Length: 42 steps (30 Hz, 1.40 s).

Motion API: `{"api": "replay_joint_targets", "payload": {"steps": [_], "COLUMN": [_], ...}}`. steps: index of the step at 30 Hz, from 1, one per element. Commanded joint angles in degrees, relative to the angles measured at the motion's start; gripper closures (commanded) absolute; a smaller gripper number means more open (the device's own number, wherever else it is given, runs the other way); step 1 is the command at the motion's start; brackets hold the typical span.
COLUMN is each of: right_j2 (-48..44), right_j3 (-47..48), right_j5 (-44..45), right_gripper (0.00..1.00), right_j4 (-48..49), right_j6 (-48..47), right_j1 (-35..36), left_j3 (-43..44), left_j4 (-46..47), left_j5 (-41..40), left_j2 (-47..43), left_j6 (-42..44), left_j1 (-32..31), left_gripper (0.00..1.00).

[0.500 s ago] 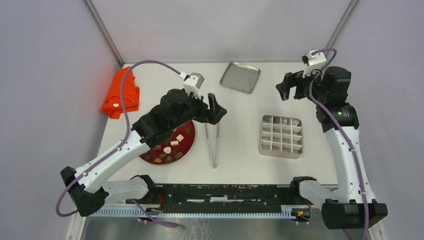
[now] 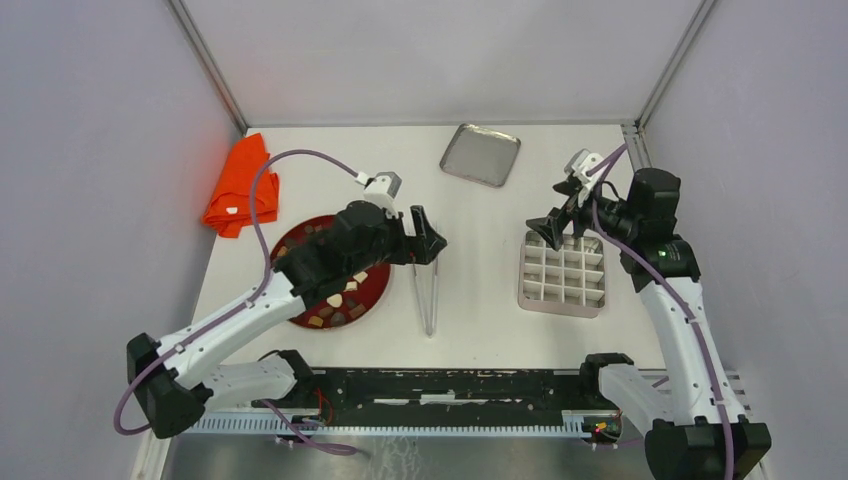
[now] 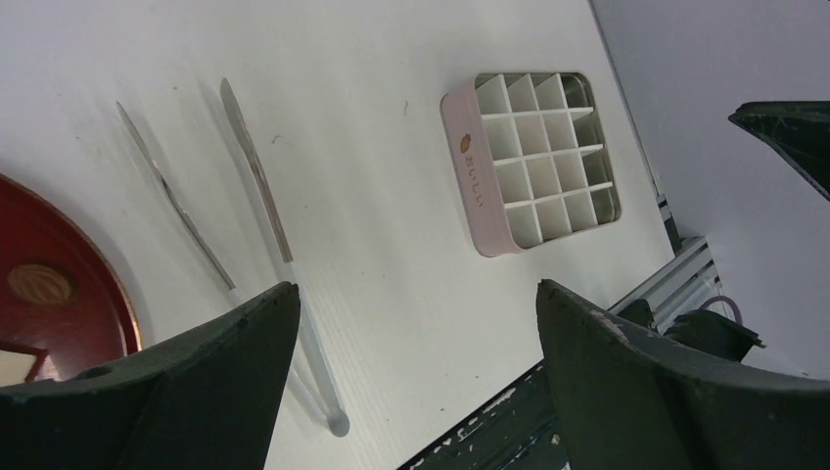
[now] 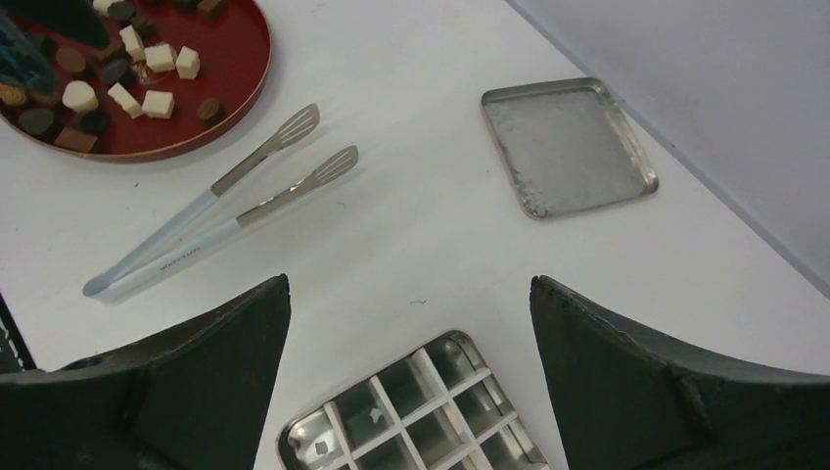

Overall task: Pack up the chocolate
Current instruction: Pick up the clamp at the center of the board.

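L gripper [image 3: 411, 294] has its jaws spread wide w/ nothing btwn them, hanging over the white table [image 3: 391, 147]. The tongs [image 3: 259, 186] lie on the table just ahead of its plate-side finger, handle end running in beside that fingertip. The red plate [image 3: 117, 294] sits outside that same finger, only part of it in the L wrist view. The chocolate [image 4: 108, 73], dark, tan & cream-white bits, is all on that plate, partly under the L arm from the top. The grid box [image 3: 533, 162] lies well ahead of the L fingers. R gripper [image 4: 411, 284] is also wide & holds nothing; one corner of the box shows btwn its fingers, below them. A metal tray [image 4: 568, 147] is ahead of its fingers, tongs & plate further off.
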Motion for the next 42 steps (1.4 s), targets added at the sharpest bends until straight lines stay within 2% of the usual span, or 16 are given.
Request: {"api": "replay_joint_targets", "payload": {"steps": [1,3,7,9,11,15,23,27,37,42], "right_j2": [0.0,1.3,1.3,2.0,2.5,3.0,3.7,3.4,3.3,3.4], "right_j3": [-2.4,-2.3,-4.4,-5.3,-6.5,-8.4,-9.4,-10.0,-10.5,-10.5], "right_j5": [-4.5,-6.0,-3.8,-3.8,-3.5,-2.7,-4.3,-4.4,-5.0,-5.9], "right_gripper": [0.02,0.02,0.02,0.02,0.02,0.02,0.02,0.02,0.02,0.02], "right_j4": [1.4,0.0,1.7,1.7,2.4,3.2,4.1,4.5,4.8,5.0], "right_j6": [-5.4,-6.1,-6.8,-6.8,-6.8,-6.7,-5.8,-5.5,-4.9,-4.4], "right_j1": [-0.4,-0.8,-1.2,-1.1,-1.3,-1.4,-1.4,-1.4,-1.4,-1.4], "left_j3": [1.0,3.5,10.8,12.8,13.0,12.6,16.1,17.7,18.7,19.0], "left_j4": [6.4,5.1,-5.9,-8.7,-8.9,-7.3,-7.7,-8.0,-8.1,-7.8], "left_j5": [4.1,1.2,-14.3,-16.9,-16.6,-16.9,-19.8,-20.3,-19.7,-18.6], "left_j2": [6.8,11.2,21.5,25.5,28.5,33.2,42.6,46.9,50.6,51.8], "left_j6": [-4.5,-3.9,-0.8,-0.8,-2.1,-2.7,-0.9,-0.4,0.1,0.3], "left_j1": [-0.5,-1.0,-3.7,-4.2,-4.4,-4.5,-4.5,-4.5,-4.4,-4.5], "left_gripper": [0.06,0.11,0.20,0.26,0.35,0.46,0.49,0.69,0.70,0.87]}}
